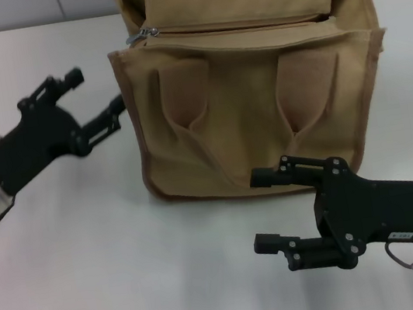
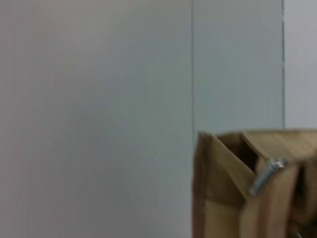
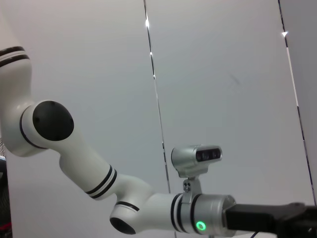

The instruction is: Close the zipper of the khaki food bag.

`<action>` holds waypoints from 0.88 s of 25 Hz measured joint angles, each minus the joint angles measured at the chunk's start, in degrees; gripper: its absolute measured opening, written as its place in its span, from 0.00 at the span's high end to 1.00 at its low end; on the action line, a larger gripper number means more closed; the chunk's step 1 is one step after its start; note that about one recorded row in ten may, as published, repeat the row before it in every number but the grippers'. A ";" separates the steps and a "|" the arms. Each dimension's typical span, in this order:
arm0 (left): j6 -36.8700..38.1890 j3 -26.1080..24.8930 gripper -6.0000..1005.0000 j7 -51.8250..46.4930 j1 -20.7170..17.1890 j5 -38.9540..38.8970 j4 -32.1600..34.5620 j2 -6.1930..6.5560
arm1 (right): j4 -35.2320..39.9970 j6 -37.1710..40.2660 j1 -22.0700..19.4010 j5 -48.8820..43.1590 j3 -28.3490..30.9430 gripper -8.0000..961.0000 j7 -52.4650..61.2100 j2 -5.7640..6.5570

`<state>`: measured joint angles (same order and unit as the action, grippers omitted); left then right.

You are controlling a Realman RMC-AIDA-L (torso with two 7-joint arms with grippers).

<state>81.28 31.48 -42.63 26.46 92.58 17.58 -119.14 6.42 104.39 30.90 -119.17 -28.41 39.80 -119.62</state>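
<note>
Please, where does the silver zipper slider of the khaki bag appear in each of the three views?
Head view: the zipper slider sits at the top left corner of the khaki food bag, near the open left gripper.
Left wrist view: the slider hangs at the bag's near top corner.
Right wrist view: not in it.
Shared landmark: the bag's top corner by the slider.

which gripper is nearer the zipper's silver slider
Left. The left gripper, open, sits just beside the khaki food bag's left end, below the slider. The right gripper, open, hangs in front of the bag, well away.
</note>
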 joint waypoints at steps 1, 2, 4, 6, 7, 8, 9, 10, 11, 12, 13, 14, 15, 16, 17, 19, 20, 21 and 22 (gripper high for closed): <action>-0.17 0.00 0.18 0.35 0.31 -0.81 -0.54 0.00 | -0.15 -0.17 -0.01 0.00 0.02 0.19 -0.02 -0.01; -0.54 0.00 0.18 1.02 0.90 -2.31 -1.50 0.00 | -0.15 -0.17 -0.01 0.00 0.02 0.19 -0.02 -0.01; -0.72 0.01 0.18 1.58 1.33 -3.70 -2.27 0.00 | -0.46 -0.54 0.06 0.00 0.02 0.19 -0.03 -0.05; -0.34 0.15 0.18 2.55 2.18 -7.54 -4.19 0.00 | -0.71 -0.81 0.14 0.00 0.02 0.19 -0.04 -0.08; 1.03 0.29 0.18 2.77 2.39 -9.16 -5.09 -0.01 | -0.78 -0.91 0.17 0.01 0.02 0.19 -0.04 -0.08; 1.03 0.29 0.18 2.77 2.39 -9.16 -5.09 -0.01 | -0.79 -0.95 0.14 0.07 0.02 0.19 -0.04 -0.09; 1.46 0.30 0.18 2.77 2.42 -9.38 -5.29 -0.01 | -0.83 -0.97 0.10 0.22 0.02 0.19 -0.05 -0.08; 3.02 0.25 0.18 2.77 2.46 -9.76 -5.78 -0.02 | -0.92 -1.06 0.06 0.38 0.02 0.19 -0.05 -0.09; 3.02 0.25 0.18 2.77 2.46 -9.76 -5.78 -0.02 | -1.07 -1.24 0.02 0.58 0.02 0.19 -0.06 -0.09; 4.00 0.22 0.18 2.76 2.46 -9.80 -6.03 -0.03 | -1.19 -1.39 0.01 0.73 0.02 0.19 -0.06 -0.09; 4.00 0.22 0.18 2.76 2.46 -9.80 -6.03 -0.03 | -1.31 -1.60 0.01 0.93 0.02 0.19 -0.06 -0.09; 4.00 0.22 0.18 2.76 2.46 -9.80 -6.03 -0.03 | -1.36 -1.80 0.00 1.09 0.02 0.19 -0.07 -0.09; 4.00 0.22 0.18 2.76 2.46 -9.80 -6.03 -0.03 | -1.40 -1.96 -0.01 1.24 0.02 0.19 -0.07 -0.09; 4.00 0.22 0.18 2.76 2.46 -9.80 -6.03 -0.03 | -1.44 -2.11 -0.01 1.30 0.02 0.19 -0.07 -0.09; 4.00 0.22 0.18 2.76 2.46 -9.80 -6.03 -0.03 | -1.48 -2.25 -0.02 1.32 0.02 0.19 -0.07 -0.09; 4.34 1.04 0.18 2.75 2.45 -9.65 -6.02 -0.03 | -1.54 -2.50 -0.03 1.34 0.02 0.19 -0.08 -0.09; 2.01 3.87 0.18 -0.41 0.21 -9.28 -0.88 0.52 | -1.54 -2.57 -0.03 1.36 0.02 0.19 -0.08 -0.09; 0.74 5.60 0.18 -1.99 -0.79 -9.27 1.56 0.56 | -1.55 -2.70 -0.04 1.39 0.02 0.19 -0.08 -0.09; -0.27 8.30 0.18 -2.97 -1.83 -9.26 4.13 0.49 | -1.60 -2.89 -0.04 1.45 0.03 0.19 -0.08 -0.09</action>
<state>81.01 39.77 -45.60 24.64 83.31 21.72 -118.66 4.83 101.50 30.86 -117.72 -28.38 39.72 -119.71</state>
